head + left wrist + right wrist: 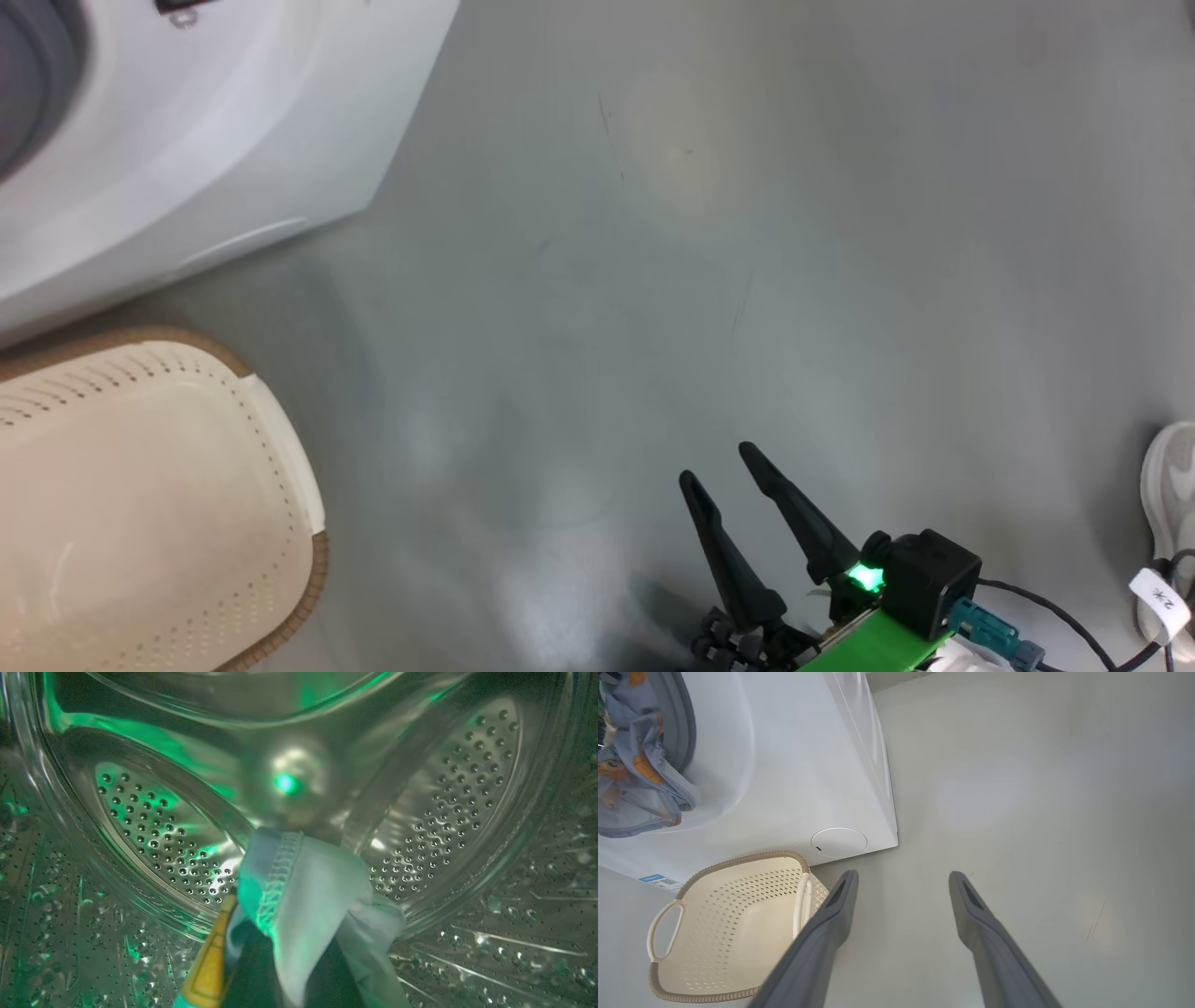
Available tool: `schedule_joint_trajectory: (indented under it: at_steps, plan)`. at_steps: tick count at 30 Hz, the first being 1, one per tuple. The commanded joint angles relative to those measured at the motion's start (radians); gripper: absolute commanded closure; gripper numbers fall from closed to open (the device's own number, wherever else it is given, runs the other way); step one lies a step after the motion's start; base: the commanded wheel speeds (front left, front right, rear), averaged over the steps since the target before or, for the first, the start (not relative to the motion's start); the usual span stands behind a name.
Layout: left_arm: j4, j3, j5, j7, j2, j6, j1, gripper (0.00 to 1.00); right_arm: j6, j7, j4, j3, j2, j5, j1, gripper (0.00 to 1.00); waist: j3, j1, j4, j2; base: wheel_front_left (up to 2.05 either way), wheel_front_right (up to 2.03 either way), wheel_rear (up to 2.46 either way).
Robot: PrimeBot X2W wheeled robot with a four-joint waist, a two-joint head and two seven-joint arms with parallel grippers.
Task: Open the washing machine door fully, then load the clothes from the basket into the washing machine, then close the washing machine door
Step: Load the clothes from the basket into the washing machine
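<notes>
Our left fingers (252, 975) clench the clothes (308, 891) inside the drum (444, 788) of the washing machine (784, 765), our right fingers (831, 933) hang spread and empty near the empty basket (728, 924), and fabric draped over the gasket (684, 723) could jam the door if we release early.

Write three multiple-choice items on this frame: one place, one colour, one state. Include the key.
1. Where is the left gripper?
A. on a table
B. inside the steel drum
C. flat on the floor

2. What colour is the rim of the basket?
A. red
B. black
C. brown

3. The right gripper is:
A. open and empty
B. shut on cloth
C. shut on a handle

Key:
1 B, perforated steel walls surround it and the clothes it grips.
2 C, a woven-look brown band rings the cream walls.
3 A, its fingers stand apart with nothing between them.
</notes>
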Motion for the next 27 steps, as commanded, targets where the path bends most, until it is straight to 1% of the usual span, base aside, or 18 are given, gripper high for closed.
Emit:
schedule_joint_trajectory:
  at_steps: [1, 3, 6, 7, 10, 12, 16, 17, 18, 19, 22, 24, 25, 27]
  plan:
    - [-0.045, 0.000, 0.013, -0.010, 0.040, 0.016, -0.030, 1.00, 0.002, -0.005, -0.022, 0.029, -0.010, 0.014, 0.018, 0.00, 0.033, 0.0000, -0.009, -0.0001, 0.00, 0.00, 0.00]
    - [-0.071, -0.003, 0.023, -0.013, 0.045, 0.035, -0.040, 1.00, 0.002, -0.005, -0.025, 0.033, -0.010, 0.026, 0.014, 0.00, 0.043, 0.0000, -0.012, -0.0001, 0.00, 0.00, 0.00]
    - [-0.156, 0.011, 0.028, -0.013, 0.052, 0.073, -0.042, 1.00, 0.002, -0.005, -0.029, 0.038, -0.010, 0.038, 0.005, 0.00, 0.057, 0.0000, -0.017, -0.0001, 0.00, 0.00, 0.00]
    - [-0.156, 0.011, 0.028, -0.013, 0.052, 0.073, -0.042, 1.00, 0.002, -0.005, -0.029, 0.038, -0.010, 0.038, 0.005, 0.00, 0.057, 0.0000, -0.017, -0.0001, 0.00, 0.00, 0.00]
    - [-0.222, 0.031, 0.026, -0.014, 0.052, 0.103, -0.024, 1.00, 0.002, -0.005, -0.030, 0.039, -0.010, 0.046, 0.000, 0.00, 0.062, 0.0000, -0.018, -0.0001, 0.00, 0.00, 0.00]
    - [-0.214, 0.028, 0.033, -0.014, 0.051, 0.110, -0.010, 1.00, 0.002, -0.005, -0.028, 0.037, -0.010, 0.048, -0.002, 0.00, 0.061, 0.0000, -0.017, -0.0001, 0.00, 0.00, 0.00]
    - [-0.107, -0.004, 0.049, -0.014, 0.045, 0.096, -0.002, 1.00, 0.002, -0.005, -0.024, 0.037, -0.010, 0.052, 0.001, 0.00, 0.048, 0.0000, -0.009, -0.0001, 0.00, 0.00, 0.00]
    - [-0.083, -0.011, 0.052, -0.011, 0.044, 0.093, -0.007, 0.98, 0.002, -0.005, -0.023, 0.039, -0.010, 0.053, 0.001, 0.00, 0.044, 0.0000, -0.007, -0.0001, 0.00, 0.00, 0.00]
    - [-0.061, -0.017, 0.054, -0.008, 0.042, 0.090, -0.012, 0.91, 0.002, -0.005, -0.023, 0.040, -0.010, 0.053, 0.001, 0.00, 0.041, 0.0000, -0.005, -0.0001, 0.00, 0.00, 0.00]
    - [-0.040, -0.022, 0.056, -0.005, 0.040, 0.089, -0.018, 0.79, 0.002, -0.005, -0.023, 0.041, -0.010, 0.053, 0.000, 0.00, 0.037, 0.0000, -0.003, -0.0001, 0.00, 0.00, 0.00]
    - [0.014, -0.042, 0.065, 0.001, 0.035, 0.086, -0.031, 0.58, 0.002, -0.005, -0.019, 0.038, -0.010, 0.050, 0.001, 0.00, 0.024, 0.0000, 0.005, -0.0001, 0.00, 0.00, 0.00]
    - [0.047, -0.048, 0.063, 0.004, 0.026, 0.086, -0.036, 0.09, 0.002, -0.005, -0.014, 0.034, -0.010, 0.045, 0.001, 0.00, 0.012, 0.0000, 0.012, -0.0001, 0.00, 0.00, 0.00]
    - [0.064, -0.049, 0.061, 0.006, 0.020, 0.087, -0.036, 0.00, 0.002, -0.005, -0.011, 0.031, -0.010, 0.041, 0.001, 0.00, 0.006, 0.0000, 0.017, -0.0001, 0.00, 0.00, 0.00]
    - [0.099, -0.059, 0.065, 0.013, 0.013, 0.092, -0.031, 0.00, 0.002, -0.005, -0.007, 0.024, -0.010, 0.036, 0.001, 0.00, -0.009, 0.0000, 0.024, -0.0001, 0.00, 0.00, 0.00]
